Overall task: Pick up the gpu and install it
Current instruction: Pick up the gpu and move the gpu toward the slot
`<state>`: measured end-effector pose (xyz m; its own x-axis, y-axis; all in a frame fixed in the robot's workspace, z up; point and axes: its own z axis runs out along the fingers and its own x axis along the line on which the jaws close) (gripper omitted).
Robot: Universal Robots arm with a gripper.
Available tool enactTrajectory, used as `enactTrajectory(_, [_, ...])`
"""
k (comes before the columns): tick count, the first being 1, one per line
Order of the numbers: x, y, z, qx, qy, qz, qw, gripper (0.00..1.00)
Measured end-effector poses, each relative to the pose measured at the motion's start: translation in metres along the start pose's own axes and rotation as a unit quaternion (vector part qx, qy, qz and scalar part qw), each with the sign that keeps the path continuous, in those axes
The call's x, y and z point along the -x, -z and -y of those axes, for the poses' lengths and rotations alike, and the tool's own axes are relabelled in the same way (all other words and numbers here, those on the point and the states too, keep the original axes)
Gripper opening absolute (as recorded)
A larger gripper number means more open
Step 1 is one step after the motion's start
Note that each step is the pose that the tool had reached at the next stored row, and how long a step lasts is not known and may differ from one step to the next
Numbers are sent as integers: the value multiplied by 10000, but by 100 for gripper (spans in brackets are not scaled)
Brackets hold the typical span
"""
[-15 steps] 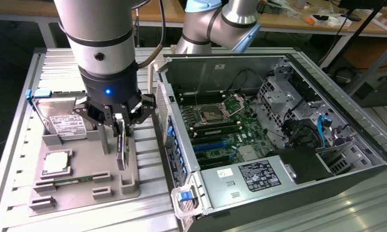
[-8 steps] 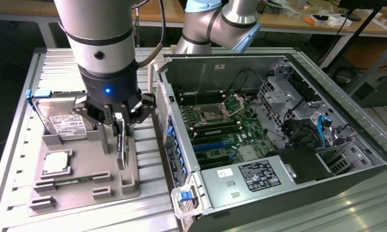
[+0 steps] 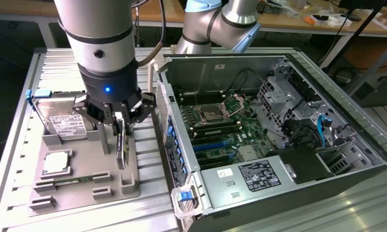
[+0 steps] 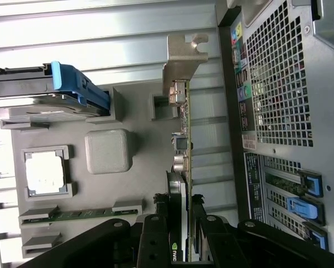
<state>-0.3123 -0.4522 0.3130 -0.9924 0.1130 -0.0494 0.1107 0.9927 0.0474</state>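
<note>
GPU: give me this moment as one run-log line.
step: pickup | gripper: at the gpu's upper edge | gpu: held in the gripper above grey fixture tray | computer case: open, gpu not yet installed

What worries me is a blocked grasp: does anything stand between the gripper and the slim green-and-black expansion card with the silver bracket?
Nothing visible does. The black gripper sits directly over the slim green-and-black gpu, which hangs between its fingers above the grey plastic tray, its top edge right at the gripper.

Hard drive [image 3: 61, 122], processor [image 3: 56, 163], memory stick [image 3: 67, 181], grey tray [image 3: 81, 194]
</note>
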Motion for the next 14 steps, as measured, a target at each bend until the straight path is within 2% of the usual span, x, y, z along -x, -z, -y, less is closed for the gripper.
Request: enactTrajectory(14, [3,57,-3,0,-12,1,10000,27])
